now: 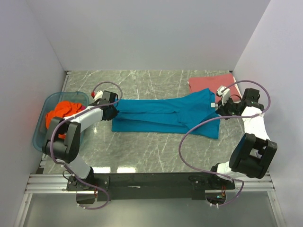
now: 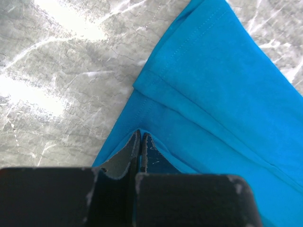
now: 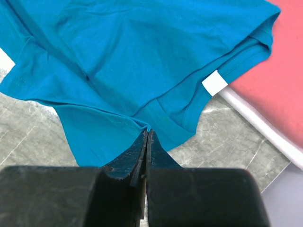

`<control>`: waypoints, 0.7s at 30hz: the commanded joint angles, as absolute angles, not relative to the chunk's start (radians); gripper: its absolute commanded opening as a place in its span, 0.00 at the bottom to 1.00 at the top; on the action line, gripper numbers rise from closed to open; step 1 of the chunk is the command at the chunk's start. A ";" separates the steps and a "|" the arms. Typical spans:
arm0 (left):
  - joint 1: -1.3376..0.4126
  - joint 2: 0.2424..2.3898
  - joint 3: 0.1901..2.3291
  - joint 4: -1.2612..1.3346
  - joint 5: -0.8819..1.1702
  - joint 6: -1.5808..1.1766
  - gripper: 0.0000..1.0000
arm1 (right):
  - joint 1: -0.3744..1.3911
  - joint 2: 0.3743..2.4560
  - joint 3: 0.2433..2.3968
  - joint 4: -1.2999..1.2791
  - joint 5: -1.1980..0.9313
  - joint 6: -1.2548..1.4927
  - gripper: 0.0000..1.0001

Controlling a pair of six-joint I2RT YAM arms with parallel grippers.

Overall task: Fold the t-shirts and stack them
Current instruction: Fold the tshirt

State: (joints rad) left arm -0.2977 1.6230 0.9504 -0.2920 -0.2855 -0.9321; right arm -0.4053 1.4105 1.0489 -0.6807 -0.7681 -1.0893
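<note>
Left claw: pinched tight on the teal shirt, left end
Right claw: clamped on its right end, near the collar
Teal shirt: stretched between claws, mid-surface
Red shirt: far right, partly under teal
Orange shirt: in tub

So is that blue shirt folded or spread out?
Partly folded: the teal t-shirt stretches between left tool and right tool, overlapping layers showing a lengthwise fold.

A translucent blue tub sits on marbled table.
</note>
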 commanded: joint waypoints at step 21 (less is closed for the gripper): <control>-0.275 1.640 1.032 -0.278 -0.273 -0.862 0.09 | -0.353 1.465 1.132 -0.542 -0.719 -0.899 0.00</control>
